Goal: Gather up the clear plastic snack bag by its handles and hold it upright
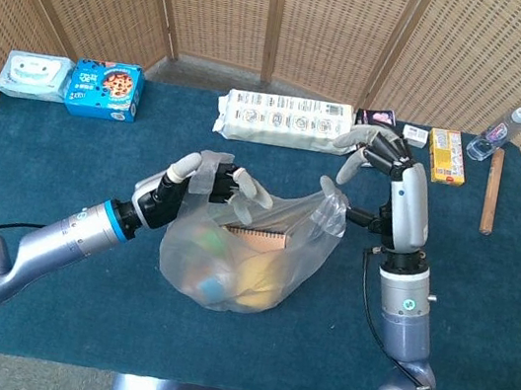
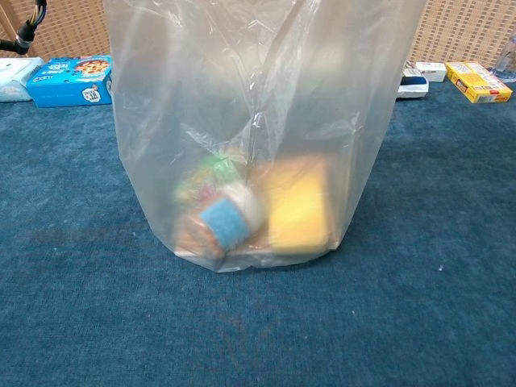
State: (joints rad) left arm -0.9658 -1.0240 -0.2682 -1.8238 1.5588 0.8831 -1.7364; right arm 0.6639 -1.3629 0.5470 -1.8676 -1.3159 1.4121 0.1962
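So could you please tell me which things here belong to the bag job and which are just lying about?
Job: clear plastic snack bag, left hand, right hand.

Lying about: blue cookie box, wipes pack, long white packet, yellow box, water bottle, wooden stick.

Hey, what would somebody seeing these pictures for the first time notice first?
The clear plastic snack bag in the middle of the blue table, standing upright and filling most of the chest view, with a yellow pack and other snacks inside. The left hand grips its top on one side; the right hand is raised by the other handle. A long white package lies behind.
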